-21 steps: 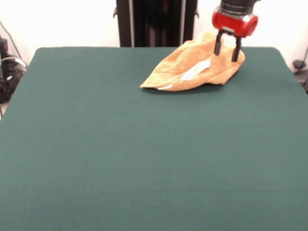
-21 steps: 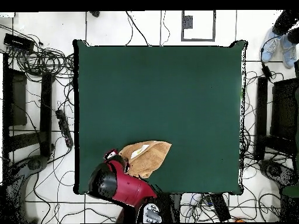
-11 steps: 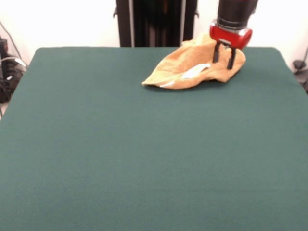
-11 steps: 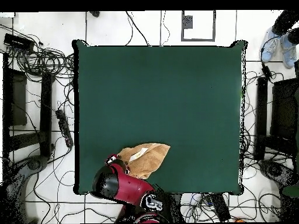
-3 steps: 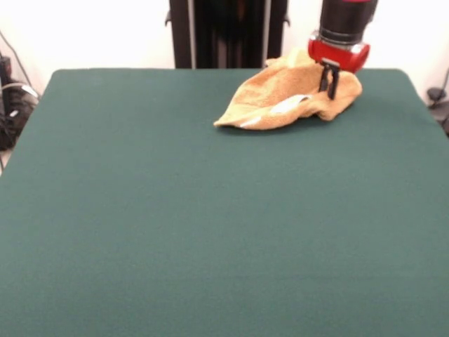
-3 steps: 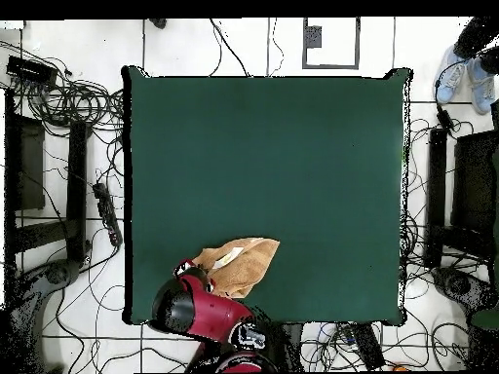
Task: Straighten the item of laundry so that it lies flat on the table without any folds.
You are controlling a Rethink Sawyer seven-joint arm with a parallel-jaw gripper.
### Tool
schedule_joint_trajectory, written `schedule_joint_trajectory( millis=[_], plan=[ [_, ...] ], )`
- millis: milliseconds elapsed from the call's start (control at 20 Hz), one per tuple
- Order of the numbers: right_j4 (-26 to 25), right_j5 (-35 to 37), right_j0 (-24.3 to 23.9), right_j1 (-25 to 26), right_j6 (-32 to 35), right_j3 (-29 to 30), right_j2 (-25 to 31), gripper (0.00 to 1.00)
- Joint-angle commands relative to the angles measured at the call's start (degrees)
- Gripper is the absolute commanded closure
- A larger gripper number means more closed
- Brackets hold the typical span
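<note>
The item of laundry [image 5: 280, 102], an orange-tan towel, lies crumpled and folded over at the far right of the green table [image 5: 210, 225]. A white label shows on its front fold. My gripper [image 5: 328, 83] comes down on the towel's right end, with its two black fingers pressed close together and pinching a raised fold of cloth. In the overhead view the towel [image 6: 242, 265] sits near the table's [image 6: 273, 146] bottom-left edge. There the red arm covers the towel's left end, and the gripper [image 6: 188, 269] shows only as a red tip.
Black cables and equipment [image 6: 58, 97] crowd the floor around the table. A person's shoes [image 6: 466, 70] stand on the floor beyond the top-right corner in the overhead view. The dark pedestal column [image 5: 224, 31] rises behind the towel.
The fingers, apart a second ago, have closed on the towel's right end. The towel has shifted slightly toward the right and the table's far edge.
</note>
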Motion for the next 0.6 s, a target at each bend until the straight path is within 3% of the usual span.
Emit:
schedule_joint_trajectory(
  millis=[50, 300, 600],
  plan=[
    [-0.5, -2.0, 1.3, 4.3, 8.3, -6.3, 4.2, 1.0],
    [-2.0, -0.8, 0.4, 2.6, 7.8, -5.6, 4.9, 1.0],
    [-0.6, 24.8, 8.5, -9.8, 3.4, -8.7, -6.1, 1.0]
  ],
)
